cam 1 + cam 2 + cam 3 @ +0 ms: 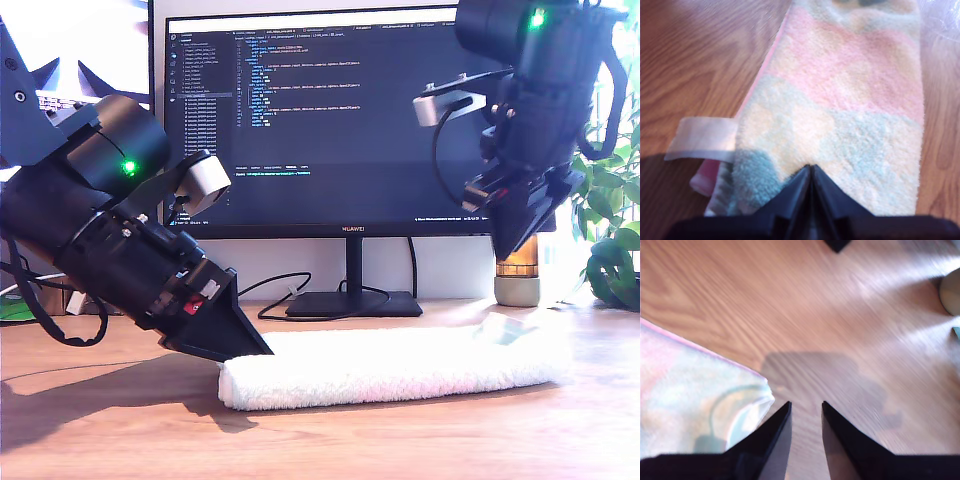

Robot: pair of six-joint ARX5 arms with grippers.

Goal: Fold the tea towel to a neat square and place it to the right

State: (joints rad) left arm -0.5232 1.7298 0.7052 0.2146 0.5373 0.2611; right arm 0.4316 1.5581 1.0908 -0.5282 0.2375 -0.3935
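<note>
Right now the tea towel point(390, 365) lies as a long folded strip across the middle of the table point(120, 430). My first gripper point(810, 172) is pinched narrow at its end on the exterior view's left; my second gripper point(806, 412) hangs slightly parted over bare wood beside the other end. If you lift one-handed, the layers may slide apart. You have room near; the monitor stand point(352, 300) crowds the far side.

Bare table point(850, 330) lies ahead of my second gripper point(806, 410). The tea towel point(850, 100) fills the space ahead of my first gripper point(811, 172).
</note>
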